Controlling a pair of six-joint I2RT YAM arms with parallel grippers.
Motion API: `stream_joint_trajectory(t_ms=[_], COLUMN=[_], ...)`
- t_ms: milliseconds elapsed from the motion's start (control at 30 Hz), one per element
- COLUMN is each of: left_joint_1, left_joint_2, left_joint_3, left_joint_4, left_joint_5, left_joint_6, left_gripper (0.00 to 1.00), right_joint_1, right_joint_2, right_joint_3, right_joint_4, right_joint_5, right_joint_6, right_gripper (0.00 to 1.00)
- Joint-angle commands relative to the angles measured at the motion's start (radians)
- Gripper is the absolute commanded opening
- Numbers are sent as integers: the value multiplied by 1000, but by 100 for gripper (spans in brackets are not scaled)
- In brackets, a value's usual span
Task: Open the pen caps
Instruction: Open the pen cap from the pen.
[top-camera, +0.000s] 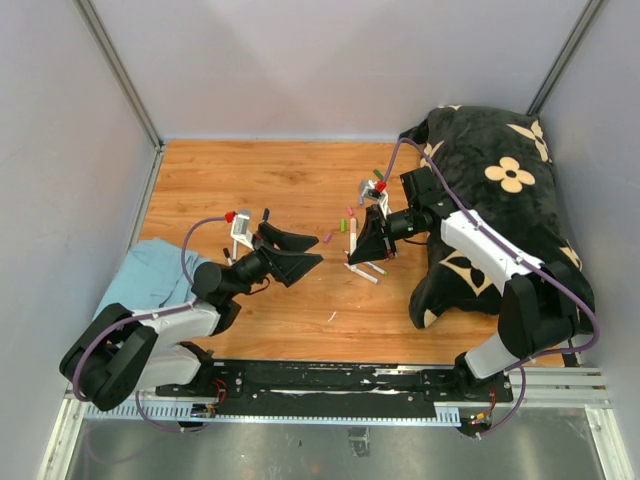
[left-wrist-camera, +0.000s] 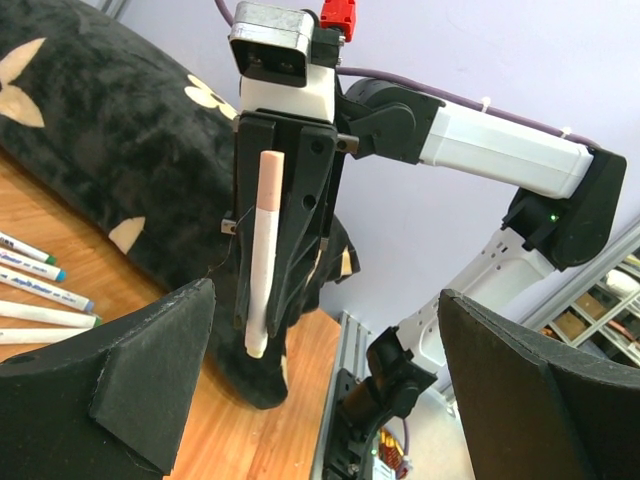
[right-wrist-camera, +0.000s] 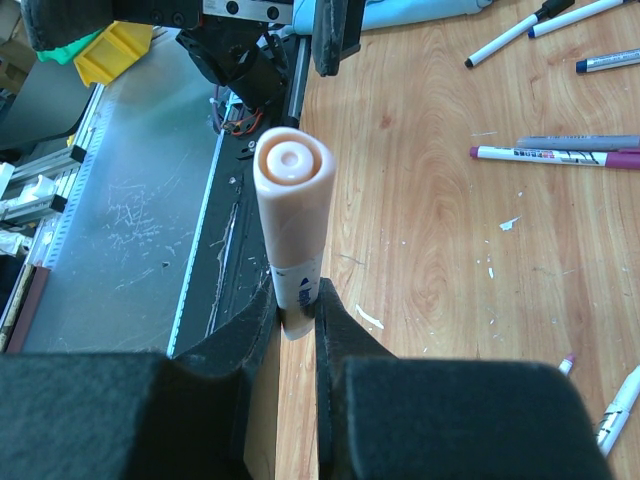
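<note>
My right gripper (right-wrist-camera: 297, 320) is shut on a white pen (right-wrist-camera: 300, 285) whose peach cap (right-wrist-camera: 291, 190) points away from the jaws. In the left wrist view the same pen (left-wrist-camera: 262, 255) stands upright in the right gripper (left-wrist-camera: 268, 300). My left gripper (left-wrist-camera: 330, 400) is open with nothing between its fingers (left-wrist-camera: 110, 380), facing that pen from a short way off. From above, the left gripper (top-camera: 297, 253) and right gripper (top-camera: 355, 255) sit near mid-table, apart. Loose pen caps, pink (top-camera: 330, 238) and green (top-camera: 380, 172), lie on the wood.
More pens lie on the table (right-wrist-camera: 560, 155) (left-wrist-camera: 45, 290) (top-camera: 366, 272). A black flowered blanket (top-camera: 500, 200) fills the right side under the right arm. A light blue cloth (top-camera: 150, 275) lies at the left. Grey walls close in the table.
</note>
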Motion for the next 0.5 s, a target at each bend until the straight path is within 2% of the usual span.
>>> stream_joint_trajectory(t_ms=[0, 467], left_joint_1=[8, 8], left_joint_2=[20, 100], left_joint_3=[34, 86], left_joint_4=[42, 83], left_joint_5=[5, 34], left_joint_6=[16, -7], left_gripper=[97, 97], right_joint_1=[0, 3], right_joint_2=[2, -2], right_joint_3=[-12, -14], right_joint_4=[-10, -11], right_joint_5=[-40, -42], right_joint_6=[-19, -18], right_gripper=[2, 2])
